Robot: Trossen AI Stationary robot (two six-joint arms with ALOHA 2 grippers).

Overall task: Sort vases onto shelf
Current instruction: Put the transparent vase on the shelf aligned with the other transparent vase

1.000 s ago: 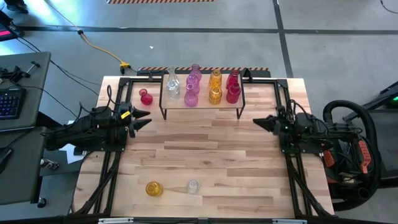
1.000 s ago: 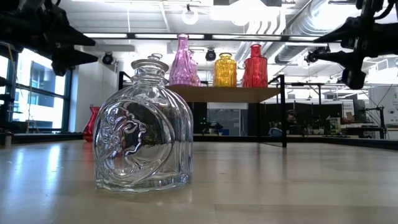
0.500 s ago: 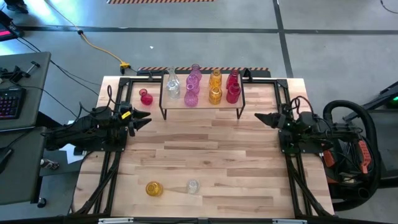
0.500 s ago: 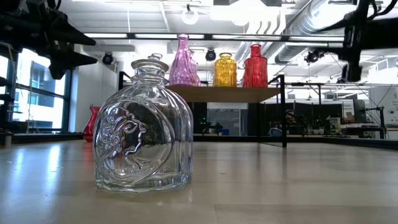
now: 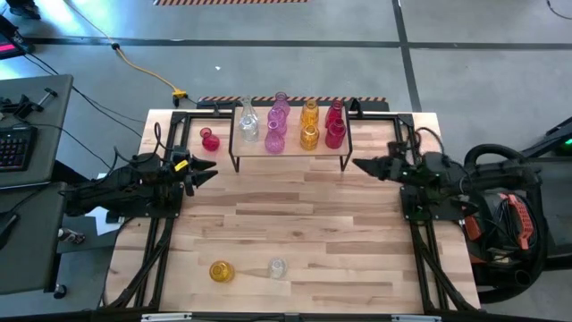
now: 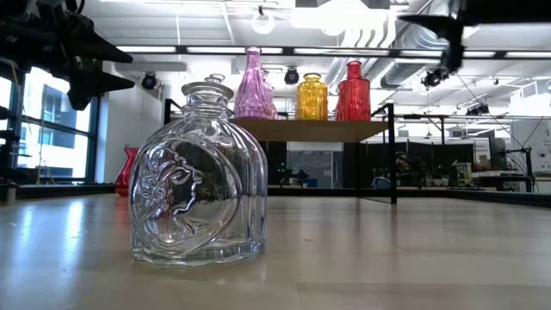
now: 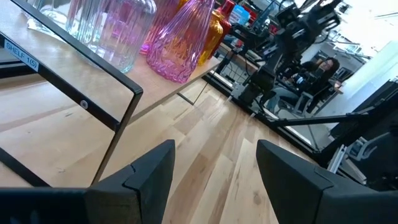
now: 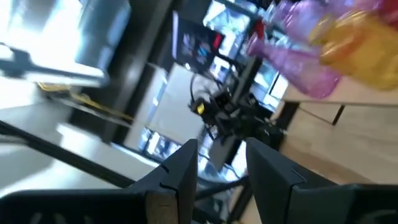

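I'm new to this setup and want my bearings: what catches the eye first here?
The row of coloured vases on the shelf at the table's far edge stands out. In the low view a clear glass vase looms close; from above it stands near the front edge beside an amber vase. A red vase stands left of the shelf.

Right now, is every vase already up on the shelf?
No, a yellow vase and a clear vase sit on the table's near edge, away from the shelf.

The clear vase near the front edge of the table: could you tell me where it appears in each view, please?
High view: clear vase near the front edge, beside the amber vase.
Low view: large, left of centre.
Left wrist view: not in it.
Right wrist view: not in it.
Shared landmark: the shelf.
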